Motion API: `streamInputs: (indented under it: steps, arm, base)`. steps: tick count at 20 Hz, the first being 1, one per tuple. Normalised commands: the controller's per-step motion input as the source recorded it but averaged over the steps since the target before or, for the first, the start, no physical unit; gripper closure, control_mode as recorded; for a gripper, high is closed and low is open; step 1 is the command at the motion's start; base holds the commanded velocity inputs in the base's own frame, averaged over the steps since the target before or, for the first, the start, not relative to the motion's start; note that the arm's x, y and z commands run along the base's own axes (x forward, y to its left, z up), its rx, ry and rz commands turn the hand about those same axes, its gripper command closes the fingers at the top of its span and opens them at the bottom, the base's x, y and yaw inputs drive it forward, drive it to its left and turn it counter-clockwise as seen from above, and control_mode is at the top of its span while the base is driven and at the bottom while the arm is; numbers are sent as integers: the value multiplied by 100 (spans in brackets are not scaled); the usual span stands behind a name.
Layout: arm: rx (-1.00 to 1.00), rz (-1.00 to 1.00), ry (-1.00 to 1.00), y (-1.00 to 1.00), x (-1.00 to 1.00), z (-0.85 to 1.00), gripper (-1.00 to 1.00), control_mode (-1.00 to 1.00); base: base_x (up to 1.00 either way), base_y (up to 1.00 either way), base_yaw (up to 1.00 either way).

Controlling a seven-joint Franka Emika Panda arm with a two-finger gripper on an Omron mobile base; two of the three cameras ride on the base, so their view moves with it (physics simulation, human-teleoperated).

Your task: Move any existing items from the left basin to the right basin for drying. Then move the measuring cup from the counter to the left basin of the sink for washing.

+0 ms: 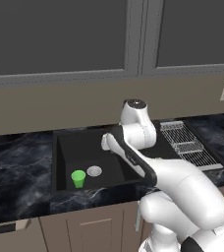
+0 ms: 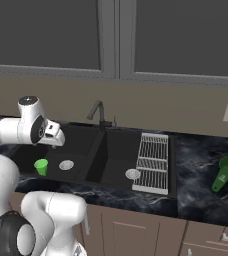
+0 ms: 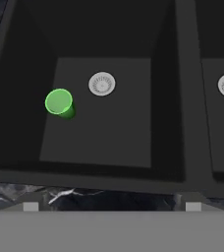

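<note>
The black marble counter [image 2: 201, 195] runs under grey wall cabinets [image 2: 111, 35], with the matte black double sink [image 2: 98, 150] set into it and a dark gooseneck faucet [image 2: 98, 112] at the divider. The white arm [image 1: 148, 162] reaches over the left basin [image 3: 99, 133]. A white wire drying rack [image 2: 151, 162] sits along the right basin's [image 2: 118, 167] right side. The gripper [image 2: 54, 142] hangs above the left basin; I can't tell how its jaws stand. The light-green tumbler [image 3: 60, 102] stands upright in the left basin, beside the silver drain [image 3: 102, 83]. The darker green measuring cup [image 2: 226, 171] lies on the counter, well apart from the sink.
</note>
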Motion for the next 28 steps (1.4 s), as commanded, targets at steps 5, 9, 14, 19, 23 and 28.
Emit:
streamInputs:
  steps: [5,9,14,19,23,28]
  arm:
    - [0,0,3,26,28,-29,-100,-100]
    - [0,0,2,23,24,-36,-100,-100]
    - [0,1,3,17,12,-31,-100,-100]
    - [0,1,4,13,0,-25,-100,-100]
    - [0,1,3,10,1,-27,-100,-100]
    - [0,2,0,10,0,-25,-100,-100]
  base:
    - [0,0,0]
    - [0,0,0]
    - [0,0,0]
    - [0,0,0]
    - [0,0,0]
    - [0,0,0]
